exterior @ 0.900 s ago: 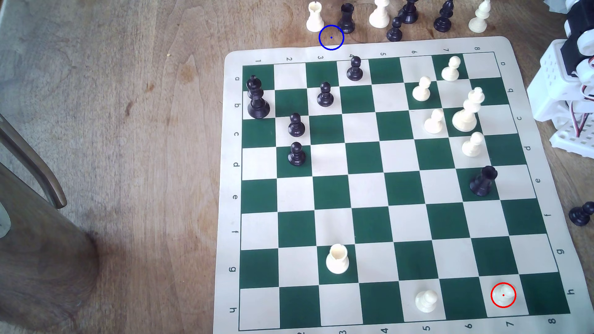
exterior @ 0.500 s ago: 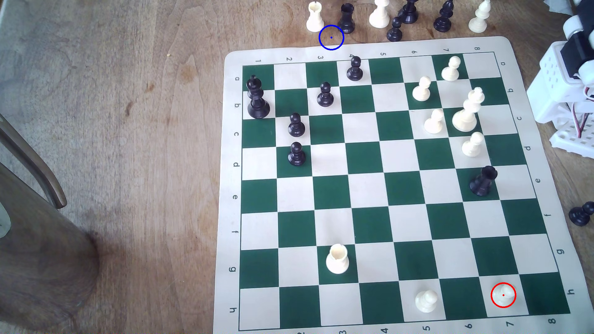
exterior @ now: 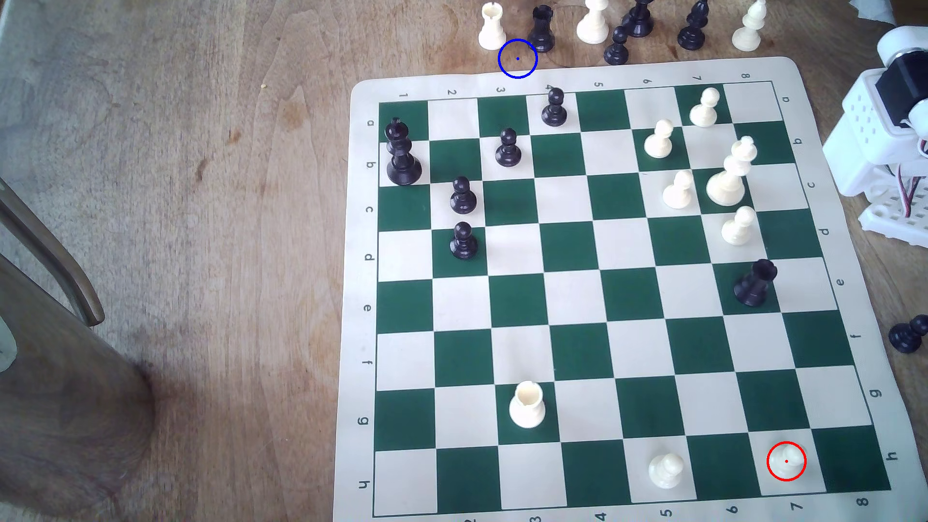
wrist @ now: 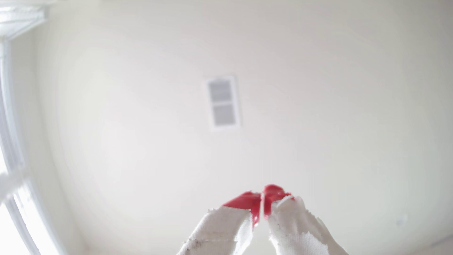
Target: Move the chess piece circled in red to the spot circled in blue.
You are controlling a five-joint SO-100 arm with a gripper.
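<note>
The cream pawn in the red ring (exterior: 786,462) stands on a cream square at the near right corner of the green-and-cream board (exterior: 853,291) in the exterior view. The blue ring (exterior: 517,58) marks bare wood just beyond the board's far edge, between a cream rook (exterior: 491,26) and a black rook (exterior: 542,29). The white arm (exterior: 889,130) stands off the board at the exterior view's right. In the wrist view my gripper (wrist: 261,196) points up at a pale ceiling, its red tips pressed together with nothing between them.
Black pawns (exterior: 463,196) and a black king (exterior: 400,153) fill the board's far left; cream pawns and a cream king (exterior: 730,173) its far right. A black rook (exterior: 755,283), a cream rook (exterior: 527,405) and a cream pawn (exterior: 666,471) stand nearer. Captured pieces line the far tabletop.
The arm's upper part at the exterior view's right edge has shifted and turned a little. No chess piece has moved.
</note>
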